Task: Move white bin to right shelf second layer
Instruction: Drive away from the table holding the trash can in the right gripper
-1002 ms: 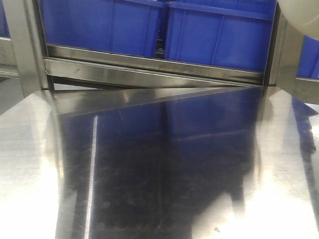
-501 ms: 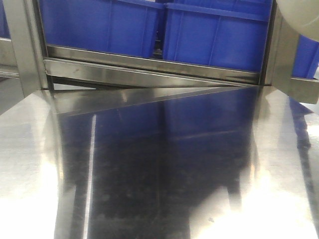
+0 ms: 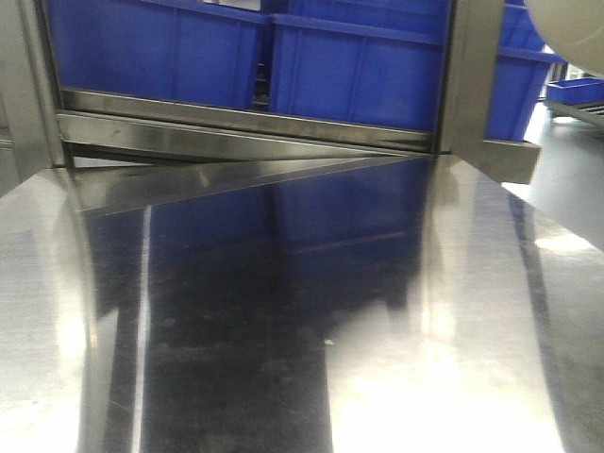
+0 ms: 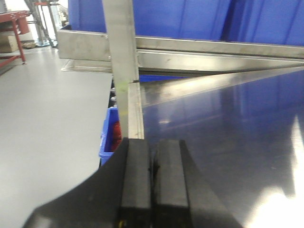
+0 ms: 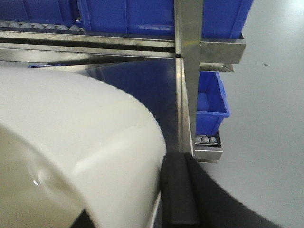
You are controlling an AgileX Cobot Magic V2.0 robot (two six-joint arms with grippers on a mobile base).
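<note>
Desk [image 3: 283,311]: polished steel top that fills the lower front view and mirrors the blue above it.

Rack [image 3: 245,132]: steel and set against the desk's far edge. Its front rail runs just above the desk top, and an upright post stands to the right.

Crates [image 3: 359,71]: blue, side by side on the rack level behind the rail. The right wrist view shows white rollers [image 5: 28,24] beneath them.

Bin [image 5: 71,142]: glossy off-white, held aloft over the desk's right side, short of the rack and on none of its levels.

Right end effector [image 5: 167,166]: grasping the bin. One black finger is pressed to the outer wall and the other is hidden.

Left end effector [image 4: 154,152]: clenched, pads together with nothing between, over the desk's left edge.
</note>
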